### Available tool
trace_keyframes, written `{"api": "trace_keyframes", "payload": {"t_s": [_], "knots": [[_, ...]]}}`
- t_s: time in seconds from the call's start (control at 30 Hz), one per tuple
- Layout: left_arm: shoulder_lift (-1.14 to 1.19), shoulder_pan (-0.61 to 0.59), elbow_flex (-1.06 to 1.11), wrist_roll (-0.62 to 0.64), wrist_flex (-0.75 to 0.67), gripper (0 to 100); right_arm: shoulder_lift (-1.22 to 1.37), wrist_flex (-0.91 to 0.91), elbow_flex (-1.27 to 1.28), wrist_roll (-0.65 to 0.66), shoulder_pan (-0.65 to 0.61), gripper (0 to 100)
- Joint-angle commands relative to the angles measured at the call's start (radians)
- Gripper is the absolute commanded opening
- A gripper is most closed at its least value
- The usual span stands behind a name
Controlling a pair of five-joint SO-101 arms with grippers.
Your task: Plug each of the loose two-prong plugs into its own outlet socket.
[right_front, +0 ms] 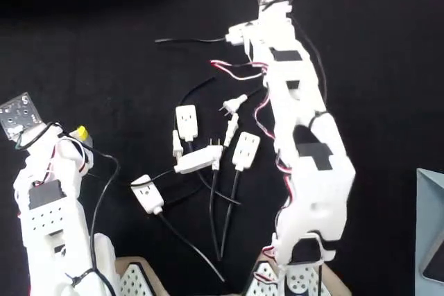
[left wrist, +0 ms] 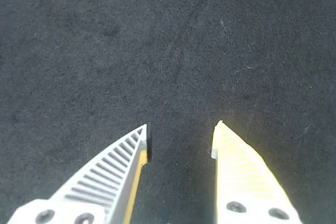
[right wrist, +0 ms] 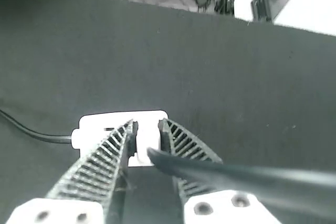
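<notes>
I count four sockets (right_front: 186, 121) mid-table and four loose plugs (right_front: 234, 105) between them, one aiming its prongs leftward. My right tool (right wrist: 146, 124) pinches a plug at a fifth socket (right wrist: 97, 124) lying crosswise at the far side. My left tool (left wrist: 181, 127) gapes over the black table (left wrist: 157, 35).

The black tabletop (right_front: 104, 67) carries white outlet sockets (right_front: 186, 121) and loose two-prong plugs (right_front: 234, 105) clustered at its middle, their black cords (right_front: 227, 218) trailing toward the near edge.
</notes>
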Motion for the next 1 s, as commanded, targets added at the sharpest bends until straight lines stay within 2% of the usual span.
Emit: {"api": "trace_keyframes", "payload": {"t_s": [0.0,0.1,0.3,0.57,0.83,0.97], "knots": [[-0.017,-0.008,-0.004,-0.003,-0.012,21,0.004,0.167,-0.163,-0.005,0.009,12.9],[-0.017,-0.008,-0.004,-0.003,-0.012,21,0.005,0.290,-0.222,-0.005,0.006,19.6],[-0.017,-0.008,-0.004,-0.003,-0.012,21,-0.001,0.440,-0.332,-0.005,0.006,19.8],[-0.017,-0.008,-0.004,-0.003,-0.012,21,-0.174,0.887,-0.484,-0.005,-0.003,19.8],[-0.017,0.001,-0.019,-0.012,-0.011,21,-0.363,1.238,-0.426,0.003,-0.078,19.8],[-0.017,0.036,-0.044,-0.104,0.018,21,-0.466,1.346,-0.337,0.003,-0.109,19.8]]}}
